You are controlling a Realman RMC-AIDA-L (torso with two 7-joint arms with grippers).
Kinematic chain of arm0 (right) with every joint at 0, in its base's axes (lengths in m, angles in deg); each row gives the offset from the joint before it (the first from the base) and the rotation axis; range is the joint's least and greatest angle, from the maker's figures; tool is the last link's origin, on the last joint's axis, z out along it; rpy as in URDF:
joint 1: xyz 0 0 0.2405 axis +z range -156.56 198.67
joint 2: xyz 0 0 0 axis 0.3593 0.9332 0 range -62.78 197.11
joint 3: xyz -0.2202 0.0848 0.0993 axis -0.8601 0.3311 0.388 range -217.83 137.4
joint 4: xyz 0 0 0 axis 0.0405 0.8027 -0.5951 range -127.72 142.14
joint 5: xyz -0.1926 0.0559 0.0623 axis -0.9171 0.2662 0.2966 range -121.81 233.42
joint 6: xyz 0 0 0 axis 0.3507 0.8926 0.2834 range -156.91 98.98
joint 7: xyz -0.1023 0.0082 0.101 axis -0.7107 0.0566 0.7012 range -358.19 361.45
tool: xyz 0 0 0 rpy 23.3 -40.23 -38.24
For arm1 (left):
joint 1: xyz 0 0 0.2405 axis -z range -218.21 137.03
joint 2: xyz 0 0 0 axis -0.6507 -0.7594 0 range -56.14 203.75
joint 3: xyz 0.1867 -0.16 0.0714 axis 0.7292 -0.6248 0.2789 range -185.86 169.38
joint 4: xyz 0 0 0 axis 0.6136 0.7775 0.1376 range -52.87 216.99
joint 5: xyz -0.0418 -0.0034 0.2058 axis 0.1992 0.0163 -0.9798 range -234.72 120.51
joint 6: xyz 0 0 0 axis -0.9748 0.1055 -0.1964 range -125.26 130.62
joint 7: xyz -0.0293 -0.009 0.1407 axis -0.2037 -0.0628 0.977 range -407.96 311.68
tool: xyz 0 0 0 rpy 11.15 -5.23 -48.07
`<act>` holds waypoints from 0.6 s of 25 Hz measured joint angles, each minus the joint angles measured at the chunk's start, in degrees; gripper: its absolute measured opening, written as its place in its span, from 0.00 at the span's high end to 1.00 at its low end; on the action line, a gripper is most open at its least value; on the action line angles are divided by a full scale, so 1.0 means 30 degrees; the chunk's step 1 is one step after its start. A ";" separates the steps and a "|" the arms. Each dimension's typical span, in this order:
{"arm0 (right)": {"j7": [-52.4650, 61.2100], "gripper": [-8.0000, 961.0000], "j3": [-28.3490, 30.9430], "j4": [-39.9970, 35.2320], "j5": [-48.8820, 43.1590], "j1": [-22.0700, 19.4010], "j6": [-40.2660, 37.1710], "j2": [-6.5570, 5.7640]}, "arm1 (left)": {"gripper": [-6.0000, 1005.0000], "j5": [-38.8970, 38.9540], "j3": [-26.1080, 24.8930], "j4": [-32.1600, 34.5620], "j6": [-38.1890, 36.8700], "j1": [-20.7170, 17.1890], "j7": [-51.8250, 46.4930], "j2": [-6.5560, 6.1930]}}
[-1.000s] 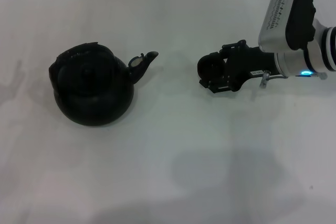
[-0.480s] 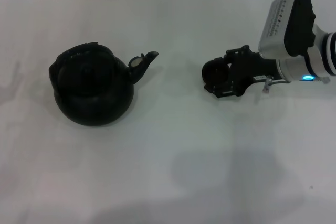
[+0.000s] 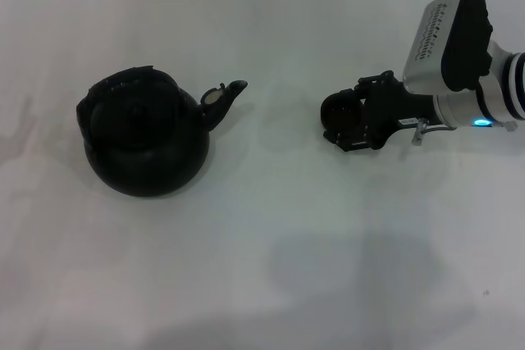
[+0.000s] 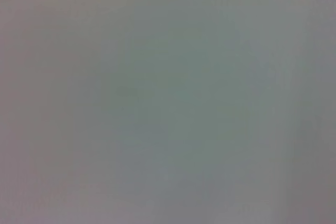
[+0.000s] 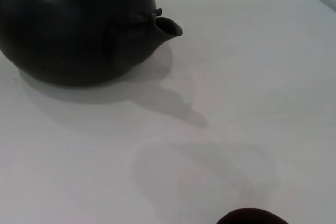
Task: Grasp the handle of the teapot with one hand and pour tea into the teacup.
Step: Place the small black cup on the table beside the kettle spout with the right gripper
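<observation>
Since a second ago the right gripper (image 3: 343,122) has drawn back toward the right side of the table (image 3: 271,268), carrying the teacup (image 3: 338,110) with it, so the gap to the teapot (image 3: 146,133) has widened; the pot itself has not moved. Its black fingers are closed around the small dark cup. All of this sits on a plain white tabletop that fills the head view, with soft shadows near the front edge. On the robot's left stands the teapot, upright, its long axis running left to right and its short spout (image 3: 225,97) pointing toward the cup. Its handle (image 3: 123,79) lies folded down against the lid. No left gripper is visible.
</observation>
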 joint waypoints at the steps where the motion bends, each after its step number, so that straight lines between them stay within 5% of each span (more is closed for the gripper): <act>1: -0.0002 0.15 -0.0006 0.0001 0.0011 -0.0002 -0.0005 -0.0001 | 0.17 0.0000 0.0000 0.0000 0.0000 0.0000 0.0000 0.0000; 15: 0.0081 0.14 0.0081 -0.0119 0.0225 -0.0006 0.0654 0.0001 | 0.17 0.0000 0.0001 0.0001 -0.0001 0.0031 0.0001 0.0000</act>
